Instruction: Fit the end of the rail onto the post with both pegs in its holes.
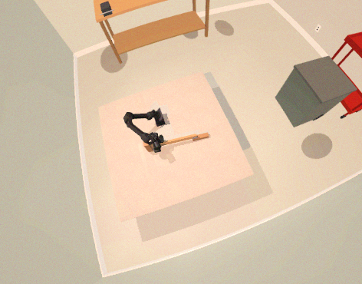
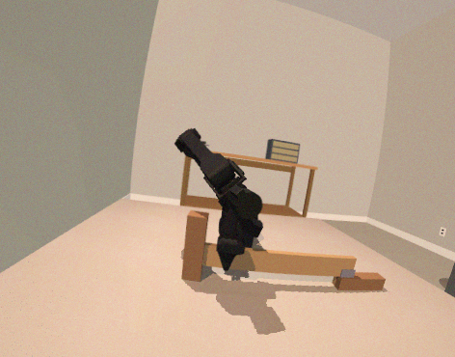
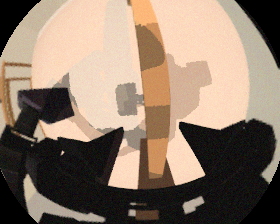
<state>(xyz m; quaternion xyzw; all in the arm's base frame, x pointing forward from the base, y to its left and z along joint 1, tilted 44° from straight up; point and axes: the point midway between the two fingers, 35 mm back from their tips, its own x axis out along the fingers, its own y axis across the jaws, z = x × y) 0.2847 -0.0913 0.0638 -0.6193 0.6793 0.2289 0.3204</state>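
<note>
Pale walls with white skirting enclose the room in the top view, and a peach-coloured counter (image 1: 184,165) (image 2: 111,309) lies within it. Beyond its far edge stands a wooden shelf table (image 1: 157,31) (image 2: 184,183); a grey box-shaped cabinet (image 1: 299,94) and a red cart (image 1: 350,40) are off to the right. The black arm (image 1: 136,127) (image 2: 214,169) bends over the left part of the rail (image 1: 180,140) (image 2: 299,262) (image 3: 156,87), which runs rightward to the footboard block (image 1: 203,136) (image 2: 368,282). In the exterior view, the rail stands on edge above the counter and looks roughly level, its left end at the upright post (image 2: 195,247), its right end in the grey bracket (image 2: 347,273) on the low block. The arm hides part of the rail near the post, and whether the pegs are fully seated cannot be told. In the wrist view, the gripper (image 1: 156,146) (image 2: 227,262) (image 3: 151,127) is wide open, its two fingers apart on either side of the rail, holding nothing.
</note>
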